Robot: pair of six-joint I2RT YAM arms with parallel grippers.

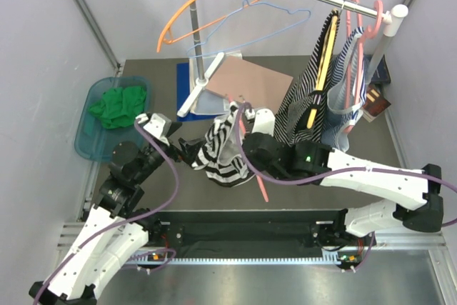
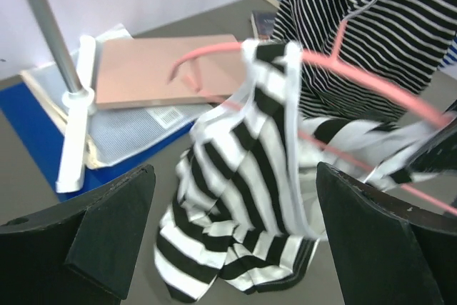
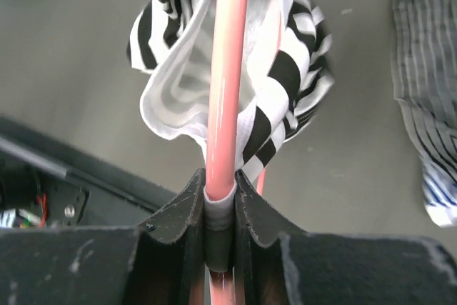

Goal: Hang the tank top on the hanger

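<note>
The tank top (image 1: pixel 223 149) with wide black-and-white stripes hangs bunched on the salmon-pink hanger (image 1: pixel 261 188), held just above the table. My right gripper (image 3: pixel 220 191) is shut on the hanger's bar (image 3: pixel 225 105), with a bit of white edging pinched in too. The tank top (image 3: pixel 285 76) drapes over the bar beyond the jaws. My left gripper (image 2: pixel 235 248) is open and empty, its fingers (image 2: pixel 93 226) spread either side of the tank top's (image 2: pixel 243 198) lower part without touching it. The hanger (image 2: pixel 357 73) arches above it. In the top view the left gripper (image 1: pixel 188 149) sits just left of the cloth.
A clothes rack pole (image 1: pixel 193 33) stands behind, with an orange hanger (image 1: pixel 207 5) and a light-blue wire hanger (image 1: pixel 264 12) on the rail. A dark striped garment hangs on a yellow hanger at right. Green cloth (image 1: pixel 118 105) lies in a teal basin. A pink board (image 1: pixel 246 80) lies at the pole's foot.
</note>
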